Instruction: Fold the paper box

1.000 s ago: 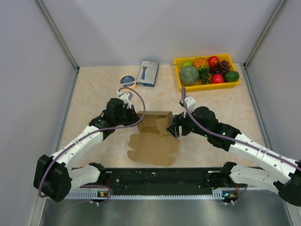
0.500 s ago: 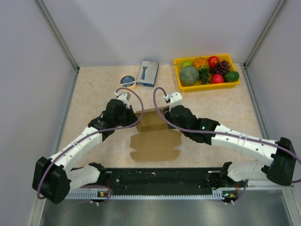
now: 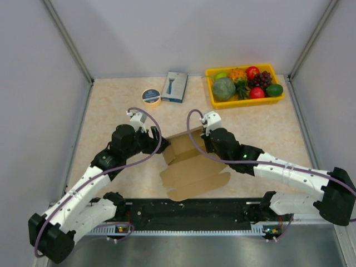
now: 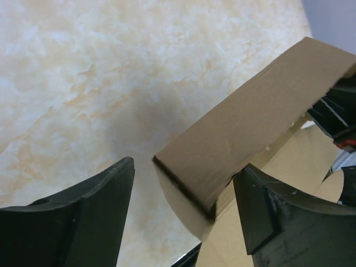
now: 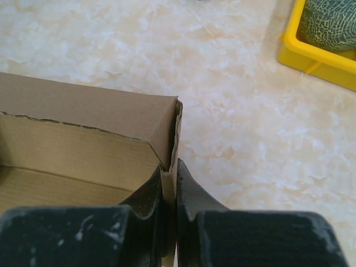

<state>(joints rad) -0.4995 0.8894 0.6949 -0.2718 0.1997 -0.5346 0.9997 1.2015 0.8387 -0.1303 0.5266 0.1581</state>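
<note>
Paper box (image 3: 192, 164): right end effector (image 5: 171, 172) pinches upright corner edge; left end effector (image 4: 186, 169) agape astride opposite corner.

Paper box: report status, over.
Left gripper open, straddling box corner. Right gripper shut on box wall. Box part-folded, rear wall up, front flaps flat. Tray, tape, razor pack far off.

left tool (image 4: 186, 173): released paper box (image 3: 192, 167), pulled back | right tool (image 5: 169, 173): clamped its wall

Left tool (image 4: 186, 167) spread wide, right tool (image 5: 170, 173) clamped
</note>
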